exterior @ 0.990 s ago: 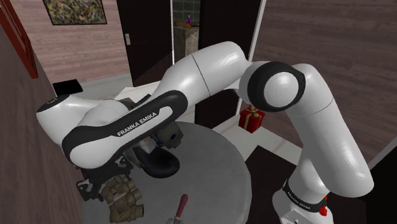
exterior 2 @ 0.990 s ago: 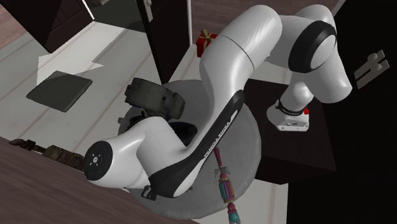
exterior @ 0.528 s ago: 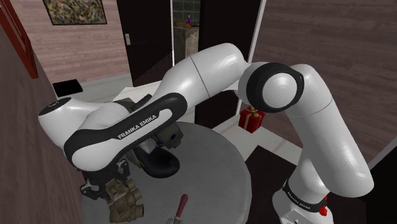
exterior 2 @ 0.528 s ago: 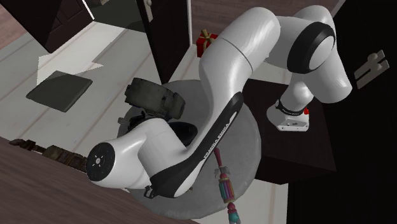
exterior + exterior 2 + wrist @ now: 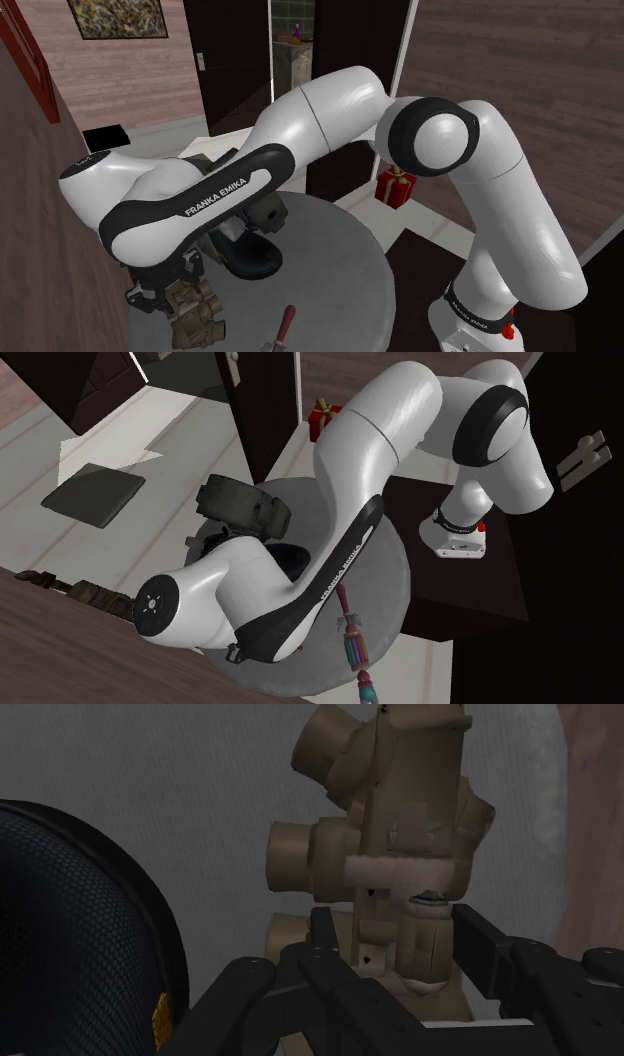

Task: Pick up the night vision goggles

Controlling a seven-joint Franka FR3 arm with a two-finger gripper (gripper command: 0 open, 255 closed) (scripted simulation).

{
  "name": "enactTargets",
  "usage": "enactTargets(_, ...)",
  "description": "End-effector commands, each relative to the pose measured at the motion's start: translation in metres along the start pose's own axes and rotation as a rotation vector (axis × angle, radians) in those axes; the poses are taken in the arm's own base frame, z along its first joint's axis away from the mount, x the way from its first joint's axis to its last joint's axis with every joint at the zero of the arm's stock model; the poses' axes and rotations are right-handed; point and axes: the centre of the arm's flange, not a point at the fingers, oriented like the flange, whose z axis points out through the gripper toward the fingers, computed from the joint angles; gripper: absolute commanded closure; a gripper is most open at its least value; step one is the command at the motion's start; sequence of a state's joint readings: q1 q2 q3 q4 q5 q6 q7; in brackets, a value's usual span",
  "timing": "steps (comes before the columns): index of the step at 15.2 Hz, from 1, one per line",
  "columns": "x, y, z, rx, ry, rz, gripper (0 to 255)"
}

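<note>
The night vision goggles (image 5: 390, 834) are a tan cluster of short tubes. In the wrist view my gripper (image 5: 400, 954) is shut on their near end, with one black finger (image 5: 325, 939) on either side. In the shoulder view the goggles (image 5: 200, 312) sit low over the round grey table (image 5: 330, 260) near its left edge. My gripper (image 5: 183, 288) is just above them under the bent forearm. Whether they touch the table I cannot tell.
A black rounded helmet-like object (image 5: 250, 255) lies close beside the goggles, also large beside the gripper (image 5: 80, 934). A red-handled tool (image 5: 285, 325) lies near the table's front. A dark olive bag (image 5: 245, 507) sits at the table's far side. A red gift box (image 5: 395, 187) stands on the floor.
The fingers have closed on the goggles, which tilted and bunched up a little between them. The forearm dipped slightly and came back.
</note>
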State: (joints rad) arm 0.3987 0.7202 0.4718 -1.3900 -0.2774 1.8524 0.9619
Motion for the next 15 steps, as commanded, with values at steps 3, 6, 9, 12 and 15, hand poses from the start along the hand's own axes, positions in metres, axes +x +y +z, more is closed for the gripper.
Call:
enactTargets(3,-0.003,0.002,-0.021,0.001,0.001,0.000,255)
enactTargets(6,-0.005,0.004,-0.036,0.001,0.001,0.000,255)
enactTargets(9,-0.008,0.006,-0.052,0.001,0.001,0.000,255)
enactTargets(12,-0.010,0.007,-0.067,0.001,0.001,0.000,255)
enactTargets(15,-0.011,0.008,-0.073,0.001,0.001,0.000,255)
